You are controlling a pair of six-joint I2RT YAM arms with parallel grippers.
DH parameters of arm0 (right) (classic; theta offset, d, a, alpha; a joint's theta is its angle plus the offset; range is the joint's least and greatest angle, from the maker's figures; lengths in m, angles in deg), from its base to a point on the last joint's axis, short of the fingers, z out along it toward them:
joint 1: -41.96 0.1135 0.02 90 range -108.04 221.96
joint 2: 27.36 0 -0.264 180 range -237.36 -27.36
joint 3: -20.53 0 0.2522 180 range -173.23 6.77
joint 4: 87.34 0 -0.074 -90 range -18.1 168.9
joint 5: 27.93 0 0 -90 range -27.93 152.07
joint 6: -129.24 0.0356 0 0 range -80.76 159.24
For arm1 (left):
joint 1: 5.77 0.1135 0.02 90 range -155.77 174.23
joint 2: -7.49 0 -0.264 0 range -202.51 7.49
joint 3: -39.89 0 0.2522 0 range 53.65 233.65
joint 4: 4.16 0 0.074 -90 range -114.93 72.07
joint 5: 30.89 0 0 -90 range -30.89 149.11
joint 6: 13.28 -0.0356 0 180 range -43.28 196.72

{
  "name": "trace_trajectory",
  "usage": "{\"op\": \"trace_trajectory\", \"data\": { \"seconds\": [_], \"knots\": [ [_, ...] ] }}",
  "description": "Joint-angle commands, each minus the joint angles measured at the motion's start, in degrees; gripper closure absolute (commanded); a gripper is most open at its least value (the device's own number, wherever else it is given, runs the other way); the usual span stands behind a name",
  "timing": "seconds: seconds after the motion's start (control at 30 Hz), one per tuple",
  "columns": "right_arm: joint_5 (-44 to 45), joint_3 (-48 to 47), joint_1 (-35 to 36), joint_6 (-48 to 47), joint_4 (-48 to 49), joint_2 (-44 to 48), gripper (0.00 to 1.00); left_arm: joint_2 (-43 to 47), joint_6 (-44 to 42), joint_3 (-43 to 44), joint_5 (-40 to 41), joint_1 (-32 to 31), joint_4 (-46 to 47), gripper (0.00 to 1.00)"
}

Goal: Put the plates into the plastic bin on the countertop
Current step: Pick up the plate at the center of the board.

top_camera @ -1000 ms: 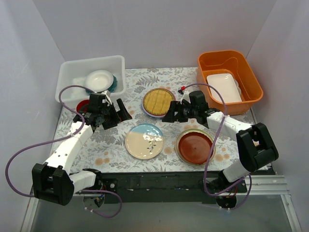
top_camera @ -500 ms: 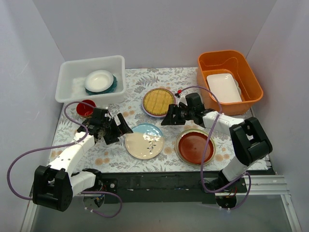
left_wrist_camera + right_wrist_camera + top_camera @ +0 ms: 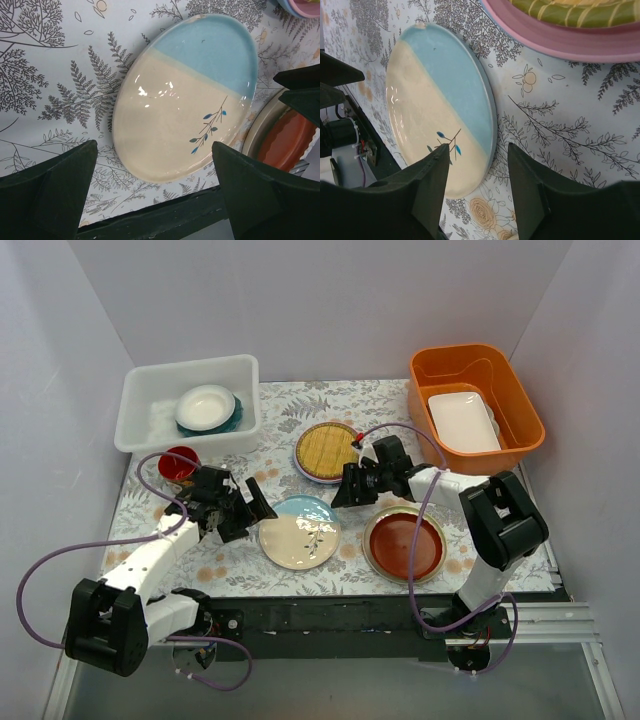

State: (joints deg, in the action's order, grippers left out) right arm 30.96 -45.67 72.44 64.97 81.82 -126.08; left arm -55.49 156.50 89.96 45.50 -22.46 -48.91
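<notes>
Hidden: teal plate [image 3: 233, 416] in the plastic bin [image 3: 160, 390] lay mostly covered by a pale plate [image 3: 205, 406].
Cream-and-blue plate [image 3: 299, 531]: round, glossy, leaf sprig; flat on the fern-printed bench [image 3: 300, 410], between both arms.
Left end effector [image 3: 160, 200]: spread wide, empty, just beside it.
Right end effector [image 3: 477, 192]: partly spread, plate rim between its fingers, gripping nothing.

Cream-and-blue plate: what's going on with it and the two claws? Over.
Left claw open, empty, beside cream-and-blue plate. Right claw open, at its opposite rim. Plate flat on countertop, not yet in plastic bin. Nothing blocking.
</notes>
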Motion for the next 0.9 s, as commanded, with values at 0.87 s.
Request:
{"op": "trace_trajectory", "data": {
  "seconds": [0.87],
  "knots": [
    [0.17, -6.27, 2.39, -3.50, -6.08, -5.52, 0.63, -1.18, 8.27, -8.80, 5.34, -4.32, 6.11, 0.03]
  ]
}}
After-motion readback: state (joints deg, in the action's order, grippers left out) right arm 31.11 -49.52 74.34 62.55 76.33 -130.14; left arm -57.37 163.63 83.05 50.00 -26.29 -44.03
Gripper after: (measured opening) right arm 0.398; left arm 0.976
